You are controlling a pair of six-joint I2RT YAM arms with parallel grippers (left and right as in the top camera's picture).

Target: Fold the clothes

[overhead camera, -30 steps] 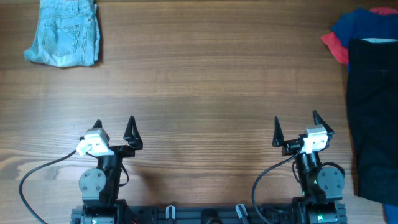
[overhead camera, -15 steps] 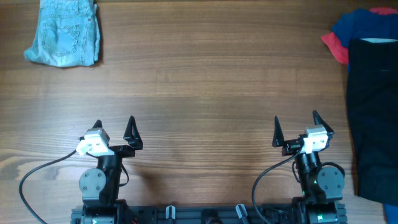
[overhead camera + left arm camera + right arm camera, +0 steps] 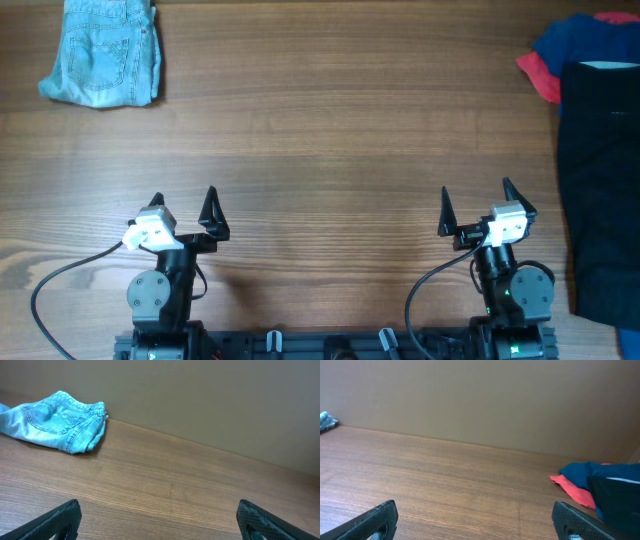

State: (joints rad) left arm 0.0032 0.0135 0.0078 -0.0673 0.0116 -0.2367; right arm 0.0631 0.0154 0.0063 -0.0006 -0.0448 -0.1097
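Note:
Folded light-blue denim shorts lie at the table's far left corner; they also show in the left wrist view. A pile of clothes lies at the right edge: a black garment on top, a blue one and a red one beneath. The right wrist view shows the blue, red and black garments. My left gripper is open and empty near the front edge. My right gripper is open and empty near the front, left of the black garment.
The wooden table stretches between the shorts and the pile. A plain beige wall stands behind the far edge. The arm bases and cables sit along the front edge.

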